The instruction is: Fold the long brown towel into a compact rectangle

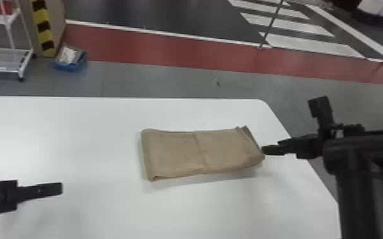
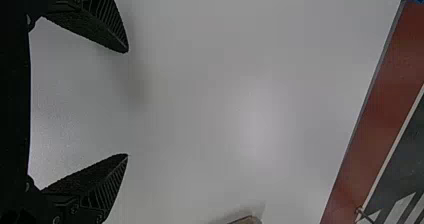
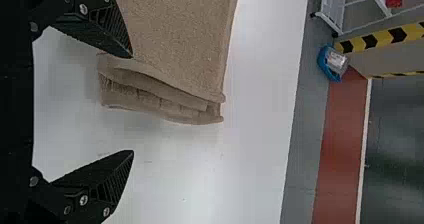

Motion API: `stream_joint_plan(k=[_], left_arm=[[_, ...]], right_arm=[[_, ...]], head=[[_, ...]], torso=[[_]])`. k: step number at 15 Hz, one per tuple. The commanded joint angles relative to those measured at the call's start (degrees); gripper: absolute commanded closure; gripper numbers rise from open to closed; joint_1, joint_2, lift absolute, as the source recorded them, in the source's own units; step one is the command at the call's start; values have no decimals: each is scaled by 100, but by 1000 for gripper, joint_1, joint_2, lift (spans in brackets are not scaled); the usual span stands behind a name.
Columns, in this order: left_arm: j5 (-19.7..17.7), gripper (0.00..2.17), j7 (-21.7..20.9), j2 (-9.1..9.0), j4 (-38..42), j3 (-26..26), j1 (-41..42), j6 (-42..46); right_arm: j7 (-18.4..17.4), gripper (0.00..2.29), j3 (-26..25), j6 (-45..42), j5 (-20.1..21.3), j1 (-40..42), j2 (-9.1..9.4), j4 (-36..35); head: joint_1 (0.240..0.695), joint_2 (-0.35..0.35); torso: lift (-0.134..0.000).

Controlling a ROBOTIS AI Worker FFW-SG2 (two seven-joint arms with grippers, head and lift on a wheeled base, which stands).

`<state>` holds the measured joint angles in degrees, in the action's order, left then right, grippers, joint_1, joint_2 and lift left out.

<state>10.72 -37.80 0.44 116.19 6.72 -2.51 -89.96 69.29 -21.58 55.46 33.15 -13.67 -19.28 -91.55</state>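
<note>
Two black gripper fingers of the left gripper [image 1: 22, 163] stand wide apart, grasping nothing, over the near left of the white tabletop [image 1: 98, 133]. Right of the towel, the right gripper [image 1: 287, 126] is also released, its fingers spread, one tip just beside the towel's right end. The brown terry towel [image 1: 175, 152] lies right of centre on the tabletop, folded into a layered rectangle, stacked edges at its right end and a crease across its middle. Beyond, at the far left, a blue tray [image 1: 68, 67] holds a packet [image 3: 336, 60], any print too small to read, right of a white wheeled shelf cart [image 1: 25, 63] and yellow-black hazard striping [image 1: 44, 28]. White-striped floor markings [image 1: 315, 44] lie far right.
</note>
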Motion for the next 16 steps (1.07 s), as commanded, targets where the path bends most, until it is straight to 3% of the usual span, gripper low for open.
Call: stream_joint_plan(k=[1,4,9,16], left_arm=[[0,154,-8,-59,0,5,23,-7],[0,154,-43,-59,0,5,31,-7],[9,154,-52,-59,9,-21,40,-7],[9,154,-114,-59,9,14,58,-7]], right_arm=[[-82,238,57,656,-125,-312,38,93],[-346,238,233,919,-63,-576,82,524],[-539,252,233,954,-107,-866,381,893],[-732,255,479,1113,-11,-989,407,1078]], head=[[695,-306],[695,-298],[695,-284],[695,-256]], torso=[[-124],[-124],[-124],[-124]])
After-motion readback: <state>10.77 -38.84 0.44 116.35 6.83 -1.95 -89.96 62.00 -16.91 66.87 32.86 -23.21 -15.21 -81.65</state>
